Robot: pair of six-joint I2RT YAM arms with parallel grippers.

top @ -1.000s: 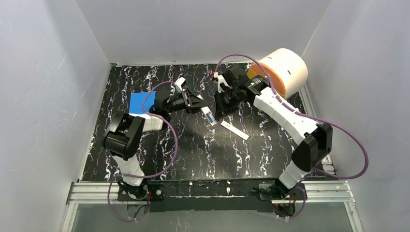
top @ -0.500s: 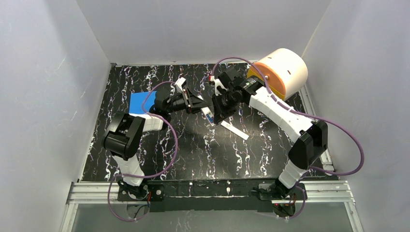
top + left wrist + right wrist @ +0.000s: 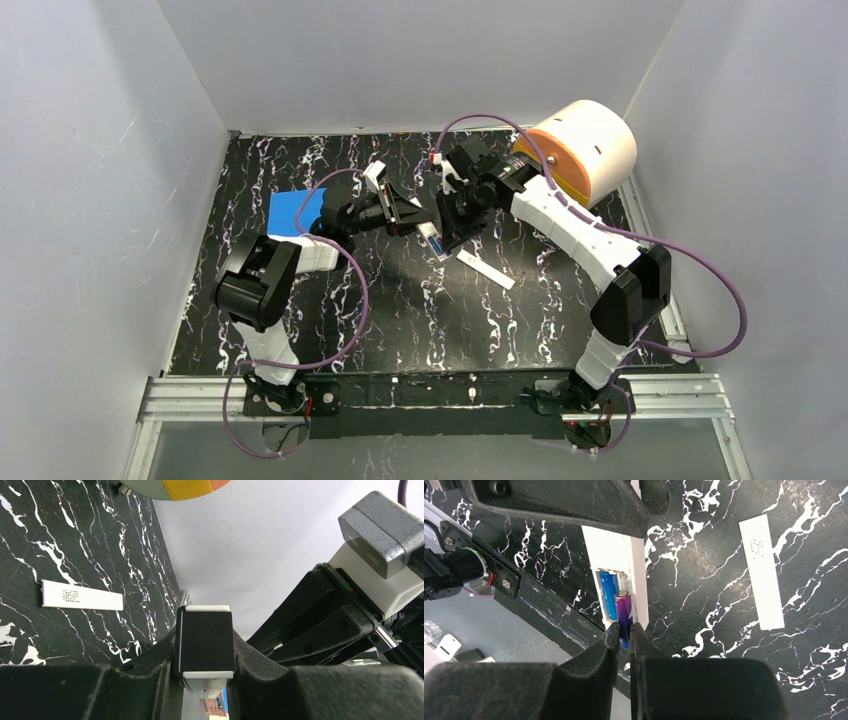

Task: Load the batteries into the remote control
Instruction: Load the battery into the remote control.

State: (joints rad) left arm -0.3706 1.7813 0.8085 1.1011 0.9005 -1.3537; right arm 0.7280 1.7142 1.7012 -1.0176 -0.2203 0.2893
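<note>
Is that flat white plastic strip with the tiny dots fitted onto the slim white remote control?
No, the flat white plastic strip lies on the black marbled table, apart from the slim white remote control.

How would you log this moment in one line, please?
left gripper: holds remote control | right gripper: presses on second battery, partly in remote | first battery: seated alongside | white strip: flat on table

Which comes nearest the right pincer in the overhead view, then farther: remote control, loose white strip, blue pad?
From the right pincer:
1. remote control, right at its tips.
2. white strip, lying a little to the right, toward the arm bases.
3. blue pad, far over on the left.
</note>
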